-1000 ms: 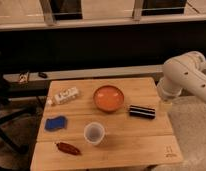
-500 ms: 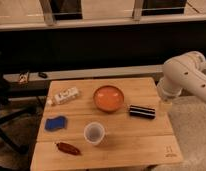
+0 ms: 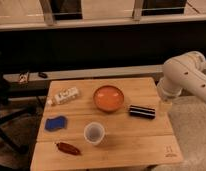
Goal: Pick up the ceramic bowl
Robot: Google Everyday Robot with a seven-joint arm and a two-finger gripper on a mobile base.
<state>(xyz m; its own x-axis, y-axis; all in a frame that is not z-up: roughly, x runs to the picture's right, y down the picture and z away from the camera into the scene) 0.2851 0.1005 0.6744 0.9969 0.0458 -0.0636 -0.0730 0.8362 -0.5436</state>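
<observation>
One ceramic bowl [image 3: 108,98], one cup [image 3: 94,133] and one black box [image 3: 142,111] sit on a wooden table [image 3: 146,142]. A dark wall [image 3: 106,47] stands behind. The gripper is hidden past the arm [image 3: 183,75] at the right edge, its fingers spread.

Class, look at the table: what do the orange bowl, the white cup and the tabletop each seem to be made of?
The ceramic bowl: probably glazed ceramic; glossy orange surface.
The white cup: paper or plastic, unclear; matte, thin rim.
The table: pale wood; plank seams show.
The gripper: hidden beyond the white arm at the table's right edge.
</observation>
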